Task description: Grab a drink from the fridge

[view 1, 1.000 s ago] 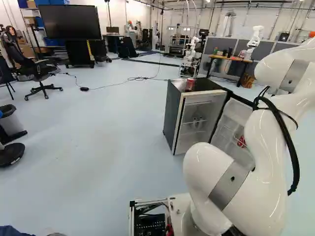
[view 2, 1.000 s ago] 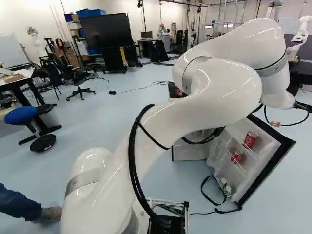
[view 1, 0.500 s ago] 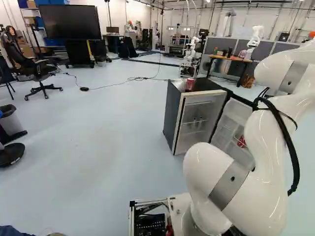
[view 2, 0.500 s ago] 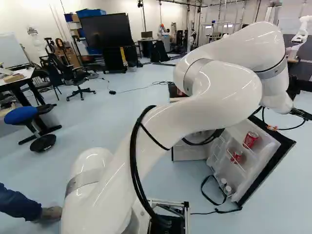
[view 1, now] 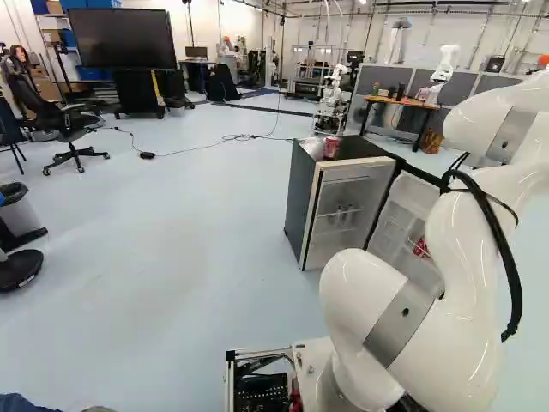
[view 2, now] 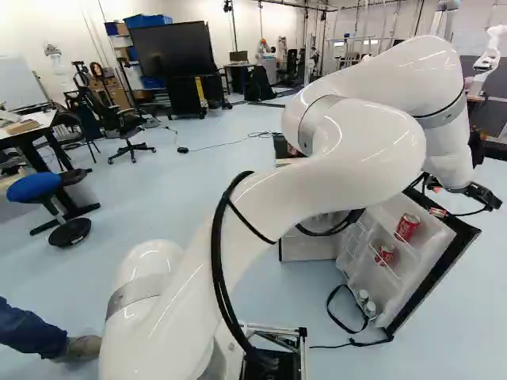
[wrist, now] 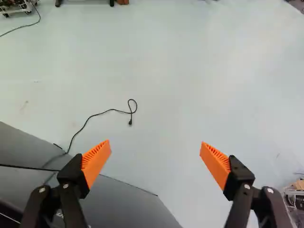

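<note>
My gripper [view 2: 466, 207] hangs beyond the upper outer edge of the opened fridge door [view 2: 433, 247] in the right base view. In the wrist view the gripper [wrist: 156, 143] stands open, with only floor seen between its orange pads; grey fridge panels [wrist: 121, 202] lie beside and below one finger. The dark fridge [view 1: 300, 202] has its door swung out. Two red cans, an upper can [view 2: 407, 227] and a lower can [view 2: 384, 254], sit in the door's shelves, apart from the gripper. Another red can [view 1: 330, 148] stands on the fridge top.
A clear plastic bag [view 1: 313, 148] lies on the fridge top. Small white-capped bottles [view 2: 364, 295] are low in the door. A black strap [view 2: 337, 313] hangs by the door. A black cable [wrist: 95, 115] lies on the floor. Another robot [view 1: 331, 99] stands behind the fridge.
In the right base view my wrist and gripper have tilted and come down closer to the door's upper edge. The base, fridge and cans have stayed where they were.
</note>
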